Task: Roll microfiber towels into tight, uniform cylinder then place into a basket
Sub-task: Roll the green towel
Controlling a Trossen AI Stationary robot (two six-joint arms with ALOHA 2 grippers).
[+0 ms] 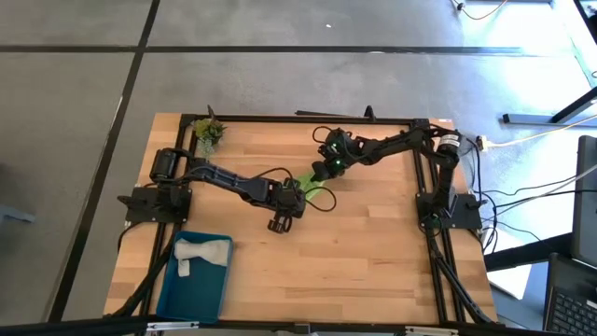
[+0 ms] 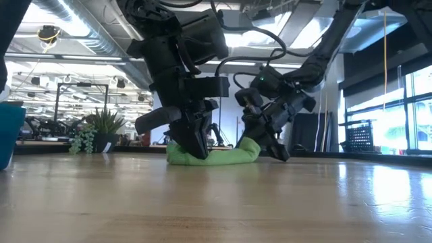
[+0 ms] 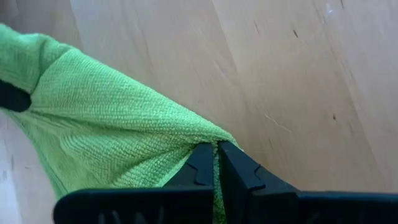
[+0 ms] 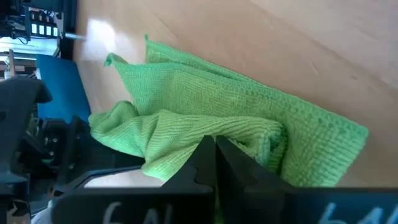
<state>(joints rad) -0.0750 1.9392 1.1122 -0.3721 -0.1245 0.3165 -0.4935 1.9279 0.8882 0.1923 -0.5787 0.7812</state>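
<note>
The green towel point(image 1: 314, 181) lies bunched on the wooden table point(image 1: 373, 261) near its middle, with both grippers on it. The left gripper point(image 3: 216, 163) is clenched on one corner of the cloth, and the right gripper point(image 4: 214, 155) is clenched on a fold at its other end. The grey towel point(image 1: 201, 252) rests inside the blue basket point(image 1: 177, 294) at the table's front left corner.
</note>
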